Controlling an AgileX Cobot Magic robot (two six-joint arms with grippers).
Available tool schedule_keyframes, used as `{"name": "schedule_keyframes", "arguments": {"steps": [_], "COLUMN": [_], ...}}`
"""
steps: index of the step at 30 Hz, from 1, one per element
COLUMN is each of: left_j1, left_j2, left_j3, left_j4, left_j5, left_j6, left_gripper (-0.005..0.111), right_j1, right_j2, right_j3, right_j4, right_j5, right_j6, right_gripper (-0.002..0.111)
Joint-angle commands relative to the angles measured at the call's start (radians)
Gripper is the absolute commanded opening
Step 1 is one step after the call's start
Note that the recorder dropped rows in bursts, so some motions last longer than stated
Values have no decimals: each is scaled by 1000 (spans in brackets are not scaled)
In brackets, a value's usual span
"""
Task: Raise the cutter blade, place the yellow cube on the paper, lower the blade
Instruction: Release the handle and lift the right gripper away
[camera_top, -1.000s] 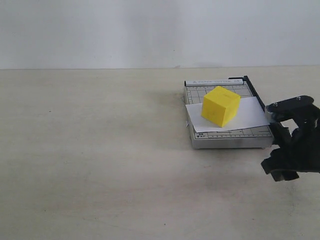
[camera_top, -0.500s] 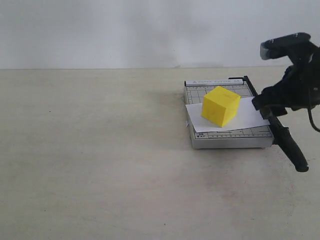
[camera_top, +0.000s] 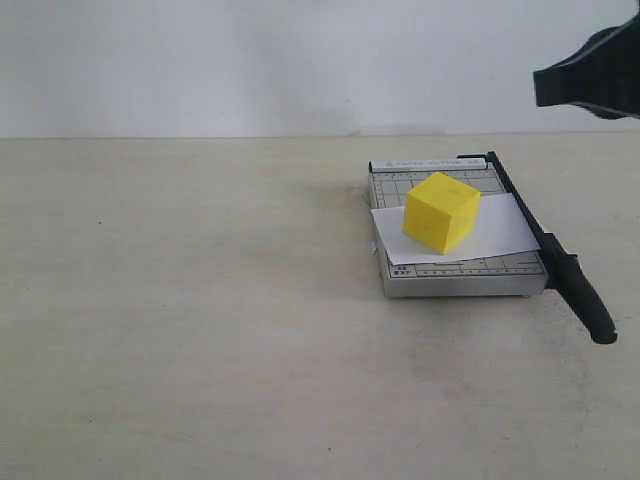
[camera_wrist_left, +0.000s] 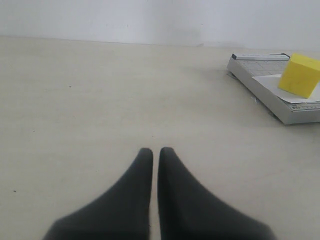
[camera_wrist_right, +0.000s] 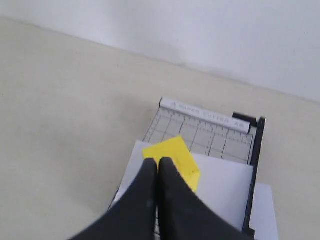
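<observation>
The yellow cube (camera_top: 441, 211) sits on the white paper (camera_top: 500, 228), which lies across the grey gridded trimmer (camera_top: 440, 178). The cutter blade (camera_top: 545, 245) lies flat along the trimmer's right edge, its thick black handle (camera_top: 590, 305) sticking out past the front corner. My right arm (camera_top: 592, 75) hangs high at the upper right, well clear of the blade. The right wrist view looks down on the cube (camera_wrist_right: 184, 156) past my shut, empty right gripper (camera_wrist_right: 157, 161). My left gripper (camera_wrist_left: 155, 150) is shut and empty over bare table, far left of the trimmer (camera_wrist_left: 260, 87).
A pale tabletop (camera_top: 200, 300) stretches left and in front of the trimmer. A white wall (camera_top: 250, 60) closes the far edge. A strip of the paper (camera_wrist_right: 265, 210) pokes out beyond the blade (camera_wrist_right: 254, 170) on the handle side.
My right arm has risen from table level beside the blade handle to the upper right corner, uncovering the handle. Cube, paper and blade have not moved.
</observation>
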Motion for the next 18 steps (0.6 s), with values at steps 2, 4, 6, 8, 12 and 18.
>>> {"name": "schedule_keyframes", "arguments": {"steps": [2,4,6,8,12,18], "left_j1": [0,0,0,0,0,0], "left_j2": [-3,-3,-3,-3,-3,-3], "left_j3": [0,0,0,0,0,0], "left_j4": [-8,-8,-8,-8,-8,-8], "left_j5": [0,0,0,0,0,0], "left_j6": [3,3,3,3,3,3], "left_gripper": [5,5,5,5,5,5], "right_j1": [-1,-1,-1,-1,-1,-1], "right_j2": [-289,-388,-474,-553,-693,-822], "right_j3": [195,262,319,381,490,583], "right_j4": [153,153,153,153,153,153], "right_j5": [-81,-84,-84,-82,-65,-67], "right_j6": [-166,-165,-167,-167,-152,-94], "right_gripper": [0,0,0,0,0,0]}}
